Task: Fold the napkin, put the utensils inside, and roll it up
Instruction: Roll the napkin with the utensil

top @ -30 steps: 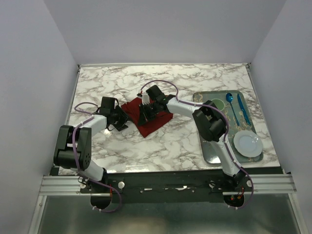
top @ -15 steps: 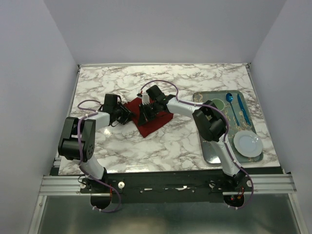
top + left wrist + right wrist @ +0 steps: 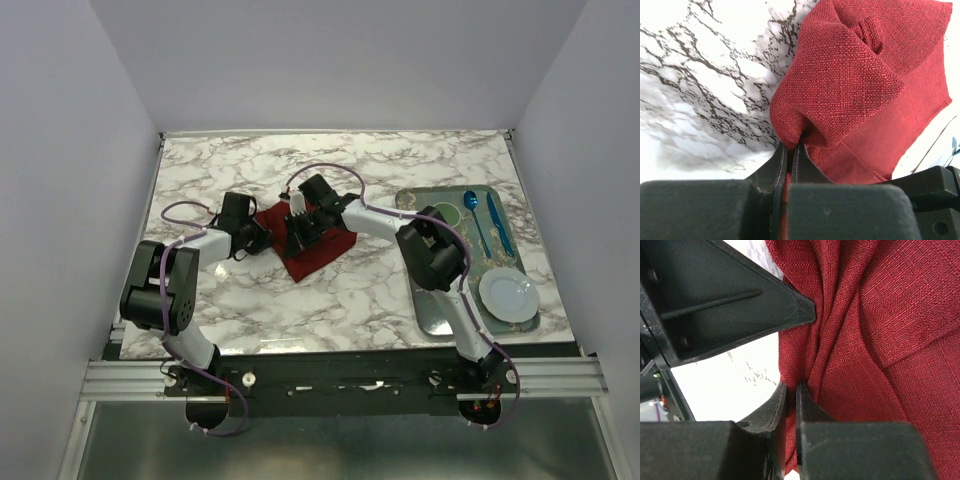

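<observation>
While the plain dark red cloth napkin [image 3: 315, 258] is pinched, mid marble tabletop [image 3: 420, 165], by both the left fingers [image 3: 774, 164] and right fingers [image 3: 774, 402], a crooked fold could be caused by uneven pulling.

napkin [image 3: 316, 257] partly under right claw [image 3: 297, 234]

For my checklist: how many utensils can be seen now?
2, both blue, on the tray at the right: a spoon, and a longer piece beside it. More may hide in the napkin.
</observation>
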